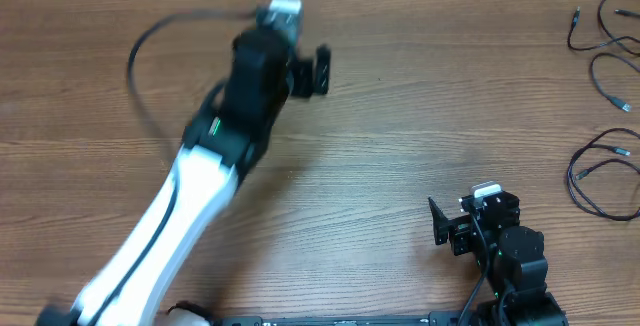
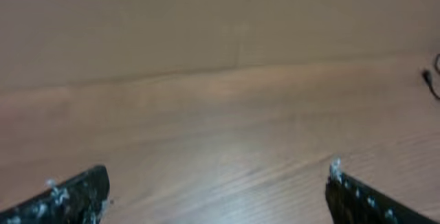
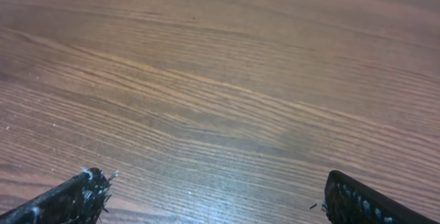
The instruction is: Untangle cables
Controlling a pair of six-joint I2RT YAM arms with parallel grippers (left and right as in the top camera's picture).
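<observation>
Thin black cables lie in loose loops at the table's right edge: one (image 1: 583, 26) at the top, one (image 1: 606, 78) below it, and a larger loop (image 1: 592, 174) lower down. They lie apart from each other. My left gripper (image 1: 324, 71) is reached out over the upper middle of the table, far left of the cables, and it is open with nothing in it. In the left wrist view the open left gripper (image 2: 218, 186) hangs over bare wood, and a bit of cable (image 2: 432, 81) shows at the right edge. My right gripper (image 1: 438, 224) (image 3: 210, 186) stands open and empty near the front right.
The wooden table (image 1: 400, 136) fills the view. The left arm's own thick black wire (image 1: 140, 61) arcs out to its left. The right arm's base (image 1: 515, 266) sits at the front edge.
</observation>
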